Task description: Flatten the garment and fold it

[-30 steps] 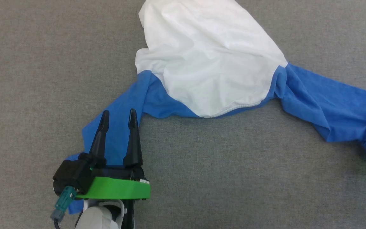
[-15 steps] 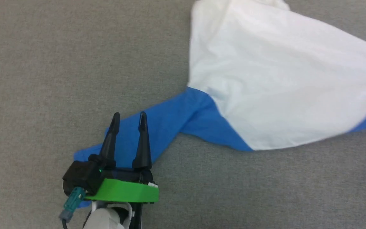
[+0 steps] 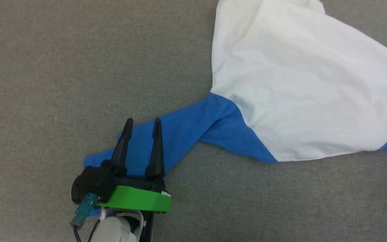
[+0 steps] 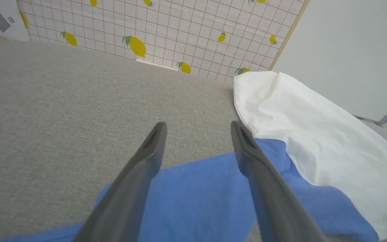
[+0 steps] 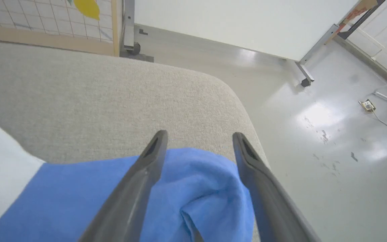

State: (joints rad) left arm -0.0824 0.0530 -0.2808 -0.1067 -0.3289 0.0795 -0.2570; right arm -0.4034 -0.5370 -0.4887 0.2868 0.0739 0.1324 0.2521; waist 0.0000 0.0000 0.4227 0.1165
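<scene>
The garment (image 3: 301, 87) lies on the grey table, its white body at the upper right of the head view. One blue sleeve (image 3: 180, 131) runs down to the lower left. My left gripper (image 3: 142, 120) hovers open over that sleeve's end, fingers pointing across it. In the left wrist view the left gripper (image 4: 197, 124) stands wide apart above the blue cloth (image 4: 197, 201), with nothing pinched. In the right wrist view my right gripper (image 5: 199, 134) is open too. The other sleeve's bunched end (image 5: 200, 188) lies loose between and under its fingers.
The grey fabric table top (image 3: 45, 67) stretches wide to the left. Its rounded corner (image 5: 233, 97) is close beyond the right gripper, with pale floor (image 5: 314, 134) past it. A lemon-patterned panel (image 4: 166, 30) stands behind the table, and a white board on wheels (image 5: 240, 20).
The garment now sits farther right and most of the right sleeve and the right gripper have left the picture. The left gripper stays open over its sleeve.
</scene>
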